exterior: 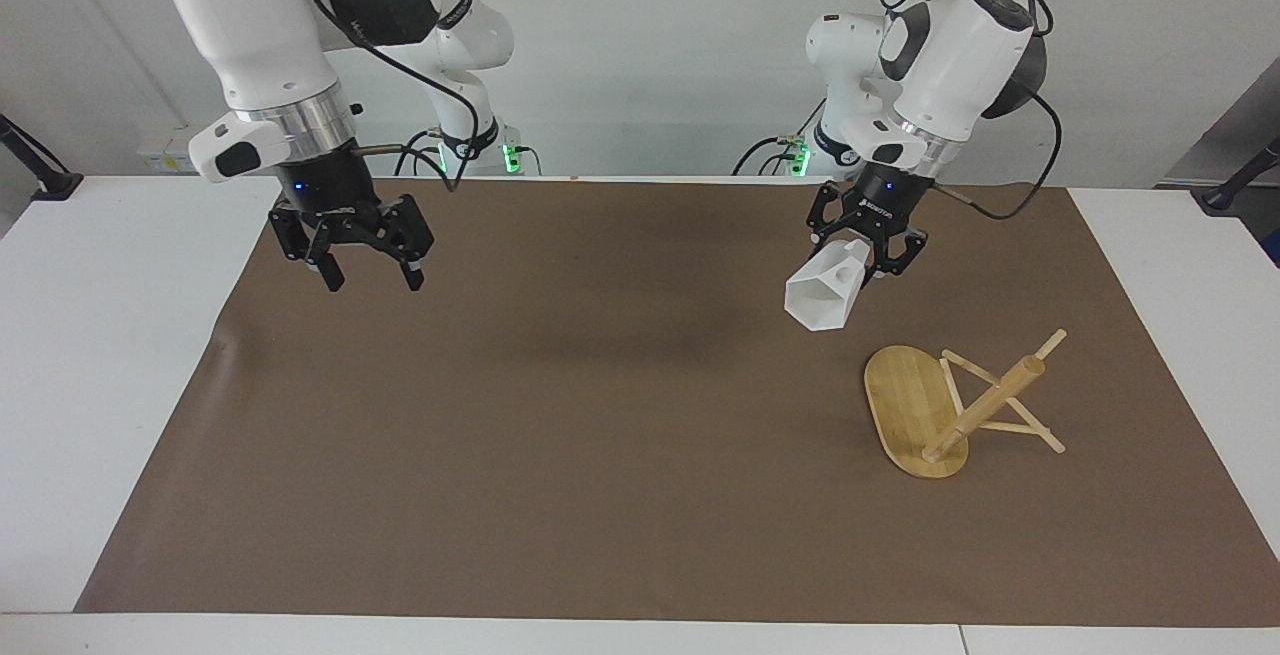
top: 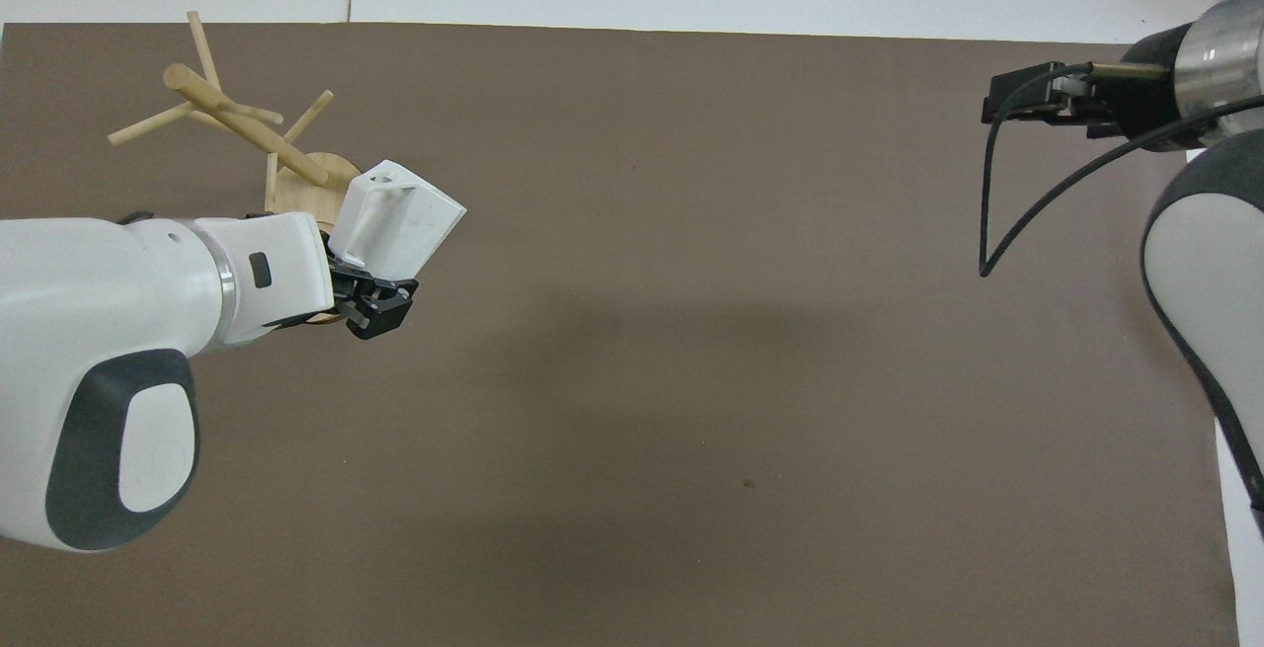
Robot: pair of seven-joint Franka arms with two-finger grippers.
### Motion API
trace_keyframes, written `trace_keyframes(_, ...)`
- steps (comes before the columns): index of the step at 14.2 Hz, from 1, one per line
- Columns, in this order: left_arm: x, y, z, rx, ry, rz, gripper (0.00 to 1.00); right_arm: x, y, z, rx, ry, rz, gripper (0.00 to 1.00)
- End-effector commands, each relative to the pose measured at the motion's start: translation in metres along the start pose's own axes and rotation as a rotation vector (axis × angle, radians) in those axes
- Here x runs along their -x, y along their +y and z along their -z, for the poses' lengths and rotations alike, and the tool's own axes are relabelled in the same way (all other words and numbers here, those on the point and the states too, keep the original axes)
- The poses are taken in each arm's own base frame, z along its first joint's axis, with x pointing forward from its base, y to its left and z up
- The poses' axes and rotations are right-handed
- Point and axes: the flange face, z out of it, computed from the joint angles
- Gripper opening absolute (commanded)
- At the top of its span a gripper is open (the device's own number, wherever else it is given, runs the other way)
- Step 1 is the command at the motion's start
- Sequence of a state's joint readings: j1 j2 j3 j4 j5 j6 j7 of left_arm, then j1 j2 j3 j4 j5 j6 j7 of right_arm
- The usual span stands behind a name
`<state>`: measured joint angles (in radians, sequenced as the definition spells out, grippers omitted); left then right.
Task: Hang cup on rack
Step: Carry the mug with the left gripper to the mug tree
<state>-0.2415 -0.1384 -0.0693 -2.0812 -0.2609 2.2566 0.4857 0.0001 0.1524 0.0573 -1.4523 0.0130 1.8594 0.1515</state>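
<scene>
My left gripper is shut on the handle end of the white faceted cup. It holds the cup in the air with the rim tilted downward, over the brown mat close to the rack. The bamboo rack stands upright on the mat at the left arm's end. Its oval base lies flat, and the thin pegs slant out from the post. My right gripper hangs open and empty over the mat at the right arm's end.
A brown mat covers most of the white table. The right arm's black cable loops down beside its wrist.
</scene>
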Motion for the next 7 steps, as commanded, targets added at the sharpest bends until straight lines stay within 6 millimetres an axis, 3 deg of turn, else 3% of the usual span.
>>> trace_keyframes(1,-0.015,-0.023,0.001,-0.094,0.018,-0.014,0.00,0.017,0.022,-0.002,0.086,-0.037,0.069,1.00)
trace_keyframes(3,-0.019,-0.035,0.010,-0.124,0.023,-0.010,0.00,0.026,0.031,-0.008,0.094,-0.084,0.083,1.00)
trace_keyframes(7,-0.018,-0.043,0.000,-0.139,0.061,0.153,0.00,0.038,0.035,-0.010,0.106,-0.161,0.099,1.00)
